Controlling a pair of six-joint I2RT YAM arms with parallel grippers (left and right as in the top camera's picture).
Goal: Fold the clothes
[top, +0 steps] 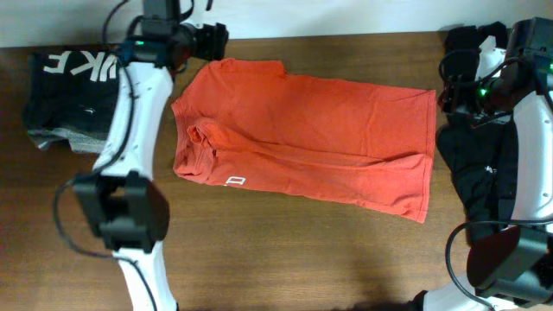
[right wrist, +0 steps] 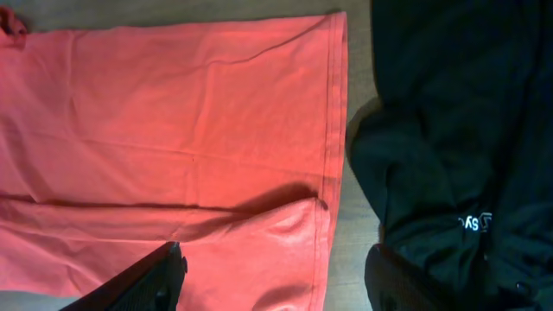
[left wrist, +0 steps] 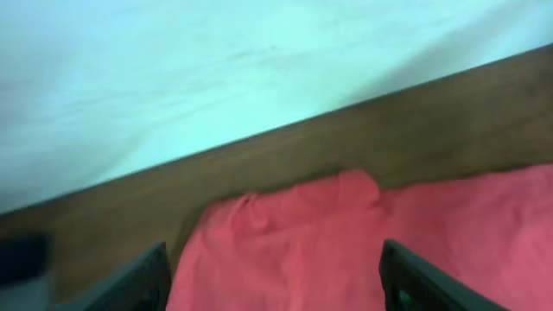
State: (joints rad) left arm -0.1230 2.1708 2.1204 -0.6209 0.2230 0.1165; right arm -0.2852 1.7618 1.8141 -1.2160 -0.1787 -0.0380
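- Overhead: the orange-red cotton T-shirt (top: 302,138) lies folded lengthwise in the middle of the brown wooden desk (top: 302,268). The left end effector (top: 212,41) hovers at its 11 o'clock corner. There is bare room at 6 o'clock, while a folded dark garment with white letters (top: 65,82) crowds 9 o'clock
- Left wrist: the fingers (left wrist: 143,281) are spread and pinch nothing above the shirt's corner. The desk's far edge is close at 12 o'clock, so a pull that way could drag cloth off
- Right wrist: the right end effector (right wrist: 276,289) is spread and empty over the hem. The long black garment (right wrist: 449,130) lies just beside the hem at 3 o'clock, so a careless pinch may snag both

Orange-red T-shirt (top: 320,130), black garment (top: 468,173)
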